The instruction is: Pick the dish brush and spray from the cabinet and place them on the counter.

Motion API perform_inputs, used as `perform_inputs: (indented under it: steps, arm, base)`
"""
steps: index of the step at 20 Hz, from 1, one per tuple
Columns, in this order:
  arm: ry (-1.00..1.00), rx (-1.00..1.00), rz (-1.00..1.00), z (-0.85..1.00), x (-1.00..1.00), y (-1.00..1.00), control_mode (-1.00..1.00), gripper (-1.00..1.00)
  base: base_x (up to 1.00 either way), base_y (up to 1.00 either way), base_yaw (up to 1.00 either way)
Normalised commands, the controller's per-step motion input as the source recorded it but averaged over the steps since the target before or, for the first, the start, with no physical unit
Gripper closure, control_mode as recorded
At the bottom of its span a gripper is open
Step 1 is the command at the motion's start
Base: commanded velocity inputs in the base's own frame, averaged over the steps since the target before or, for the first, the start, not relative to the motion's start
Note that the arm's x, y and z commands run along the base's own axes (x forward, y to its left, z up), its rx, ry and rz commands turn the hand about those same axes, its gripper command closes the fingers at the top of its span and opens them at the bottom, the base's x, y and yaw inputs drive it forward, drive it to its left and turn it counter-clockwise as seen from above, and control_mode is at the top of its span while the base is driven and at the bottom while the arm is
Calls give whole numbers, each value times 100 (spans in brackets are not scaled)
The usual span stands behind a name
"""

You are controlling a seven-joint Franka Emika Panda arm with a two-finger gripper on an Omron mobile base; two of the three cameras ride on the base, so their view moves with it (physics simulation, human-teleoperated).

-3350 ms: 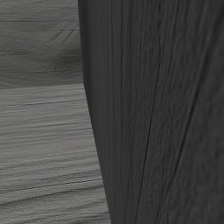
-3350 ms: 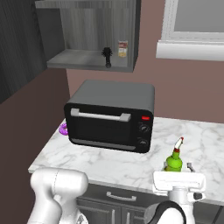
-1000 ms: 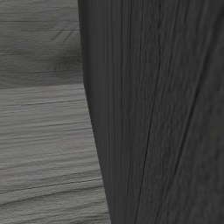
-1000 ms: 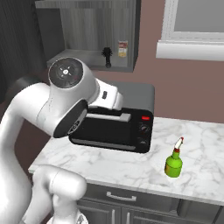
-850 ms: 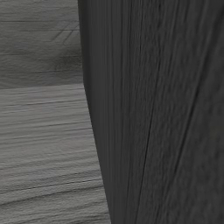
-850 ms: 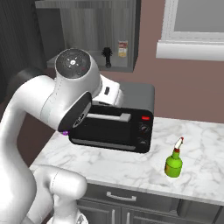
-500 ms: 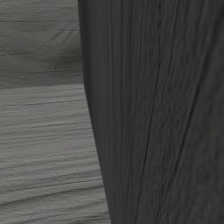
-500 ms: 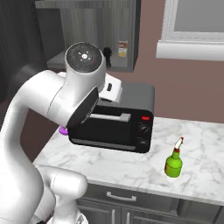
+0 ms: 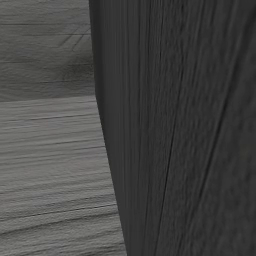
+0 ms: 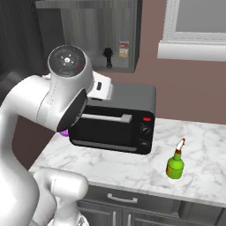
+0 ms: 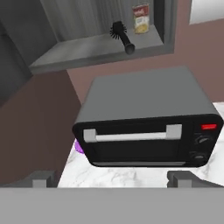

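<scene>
Hand view: two dark fingertips of the tool (image 11: 113, 179) spread wide at the near edge, nothing between them. Just beyond, white marbled tabletop (image 11: 131, 177), with a black boxy toaster oven (image 11: 146, 124) standing on it, door shut, pale bar handle across the front, red light and two knobs at its right. Small purple object (image 11: 78, 146) tucked at the oven's left near corner, too hidden to identify. Farther and higher, open grey wall cabinet (image 11: 78, 50); on its shelf a black dish brush (image 11: 122, 37) lying with bristle head toward the back and handle toward the front, and just right of it an upright yellow can with a red label (image 11: 141, 18).

Right base view: white arm rising in the near left, large round joint in front of the oven's left half. To the right on the tabletop (image 10: 119, 170), well apart from the oven (image 10: 128, 119), a green spray bottle with a white-and-red nozzle (image 10: 175, 164) standing upright. Brush (image 10: 107, 56) reaching the shelf's front edge, can (image 10: 124, 49) farther back in the cabinet (image 10: 79, 26).

Left base view: dark grained panel (image 9: 190, 130) close up, on the right.
</scene>
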Motion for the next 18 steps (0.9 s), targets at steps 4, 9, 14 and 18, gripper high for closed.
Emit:
perform_inputs:
  steps: [4,9,14,18]
  arm:
    - [0,0,0,39,0,10,-100,-100]
    - [0,-5,0,28,0,16,-100,-100]
    - [-10,-12,0,1,5,21,-100,-100]
    - [-13,-15,0,0,14,21,-100,-100]
  base:
    - [0,0,0]
    - [0,0,0]
    - [0,0,0]
    - [0,0,0]
